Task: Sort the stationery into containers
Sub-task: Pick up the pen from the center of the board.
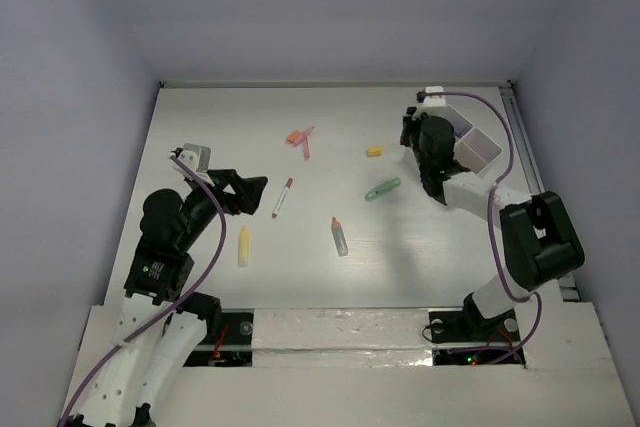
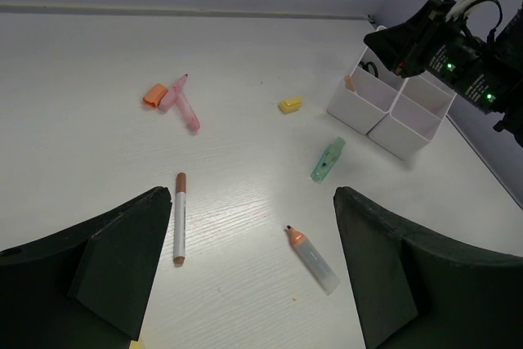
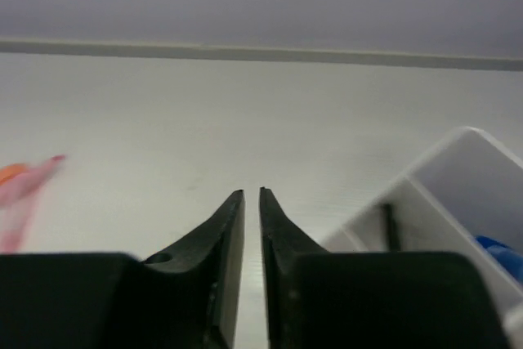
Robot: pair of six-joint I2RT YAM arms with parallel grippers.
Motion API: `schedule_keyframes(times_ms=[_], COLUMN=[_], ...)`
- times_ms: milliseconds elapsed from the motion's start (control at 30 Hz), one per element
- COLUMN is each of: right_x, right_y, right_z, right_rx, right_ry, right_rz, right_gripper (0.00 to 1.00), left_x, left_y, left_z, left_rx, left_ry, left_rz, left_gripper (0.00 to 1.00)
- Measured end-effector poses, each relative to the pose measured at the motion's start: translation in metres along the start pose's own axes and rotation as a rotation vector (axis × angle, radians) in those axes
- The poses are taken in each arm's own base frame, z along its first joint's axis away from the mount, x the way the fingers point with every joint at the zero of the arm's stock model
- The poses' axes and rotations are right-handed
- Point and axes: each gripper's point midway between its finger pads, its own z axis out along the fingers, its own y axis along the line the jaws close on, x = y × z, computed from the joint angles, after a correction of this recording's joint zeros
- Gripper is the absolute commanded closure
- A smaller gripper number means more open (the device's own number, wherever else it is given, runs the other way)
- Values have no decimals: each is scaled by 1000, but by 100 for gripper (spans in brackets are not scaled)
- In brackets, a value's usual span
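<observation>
White tray (image 1: 487, 151) partly hidden behind right tool (image 3: 252, 194), pressed together; left tool (image 2: 252, 199) spread.

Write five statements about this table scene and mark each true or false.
1. The green plastic clip lies on the table, outside the white plastic organiser tray. True.
2. The left gripper clamps the white pen with brown ends. False: it is open and empty; the pen lies on the table.
3. The orange-capped grey tube stands upright in the tray. False: it lies flat on the table.
4. Something blue sits inside the tray. True.
5. The right gripper holds black scissors. False: it is shut on nothing.
</observation>
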Motion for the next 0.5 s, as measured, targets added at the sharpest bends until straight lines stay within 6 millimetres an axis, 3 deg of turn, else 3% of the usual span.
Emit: schedule_keyframes(times_ms=[100, 233, 333, 367, 433, 500], right_x=[-14, -20, 4, 18, 46, 73], right_y=[62, 161, 221, 240, 269, 292], right_z=[-1, -17, -36, -43, -52, -57], right_rx=[-153, -395, -538, -575, -624, -648], right_ry=[41, 124, 247, 301, 405, 493], right_rz=[39, 107, 138, 141, 134, 122], right_gripper=[91, 88, 68, 57, 45, 40], left_x=[-1, -6, -13, -15, -20, -22], left_y=[0, 2, 5, 6, 8, 9], left_z=[0, -4, -9, -11, -14, -16], left_rx=[-3, -20, -39, -49, -63, -71], left_ry=[-3, -30, -62, -74, -96, -107], left_rz=[1, 6, 10, 12, 14, 15], left_gripper=[22, 22, 22, 22, 22, 22])
